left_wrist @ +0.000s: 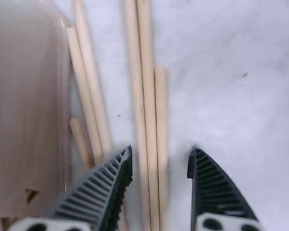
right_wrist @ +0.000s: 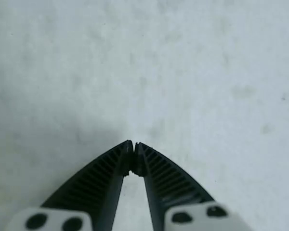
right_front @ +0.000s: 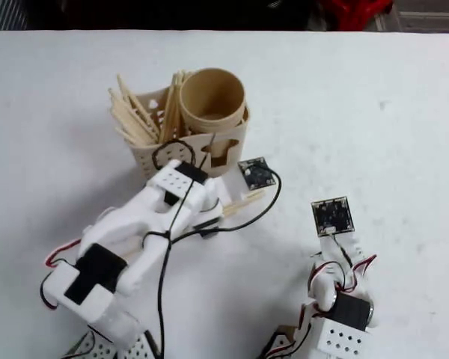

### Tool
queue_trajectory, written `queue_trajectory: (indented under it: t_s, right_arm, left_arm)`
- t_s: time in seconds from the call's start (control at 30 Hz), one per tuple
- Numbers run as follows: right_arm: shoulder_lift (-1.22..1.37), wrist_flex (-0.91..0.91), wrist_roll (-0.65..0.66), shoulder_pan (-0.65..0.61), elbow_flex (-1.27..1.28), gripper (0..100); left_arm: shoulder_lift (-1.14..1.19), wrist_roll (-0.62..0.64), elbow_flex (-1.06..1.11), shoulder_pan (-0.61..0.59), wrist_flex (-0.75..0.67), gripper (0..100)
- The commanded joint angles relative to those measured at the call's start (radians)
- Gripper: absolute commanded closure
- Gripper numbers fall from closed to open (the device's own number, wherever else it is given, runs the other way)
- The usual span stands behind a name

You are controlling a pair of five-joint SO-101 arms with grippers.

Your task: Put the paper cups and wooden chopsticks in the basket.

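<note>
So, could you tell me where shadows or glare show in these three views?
High view: even light, no glare on the table, faint shadow beneath the left arm. Left wrist view: chopsticks evenly lit under the open left gripper. Right wrist view: soft shadow on the table around the shut right gripper.

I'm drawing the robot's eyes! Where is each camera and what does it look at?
High view: above the table, looking down on basket and both arms.
Left wrist view: on the left arm, facing chopsticks past its open left hand.
Right wrist view: on the right arm, facing table past its shut right hand.
Shared: high and left wrist views both show basket and chopsticks.
</note>
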Motion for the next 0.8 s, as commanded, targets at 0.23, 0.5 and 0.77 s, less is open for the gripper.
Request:
queue_trajectory:
  t_s: [0.23, 0.5, 0.77]
  right_arm:
    - [-0.007, -0.013, -0.008, -0.002, 0.006, 98.1]
    - [-0.007, -0.013, -0.008, -0.002, 0.006, 98.1]
    - [-0.007, -0.013, -0.008, -0.002, 0.006, 98.1]
  left_arm:
    - [0.097, -0.04, -0.109, 0.016, 0.092, 90]
    - [-0.097, -0.037, -0.031, 0.013, 0.072, 93]
    - [-0.275, 0.0, -0.034, 0.025, 0.133, 93]
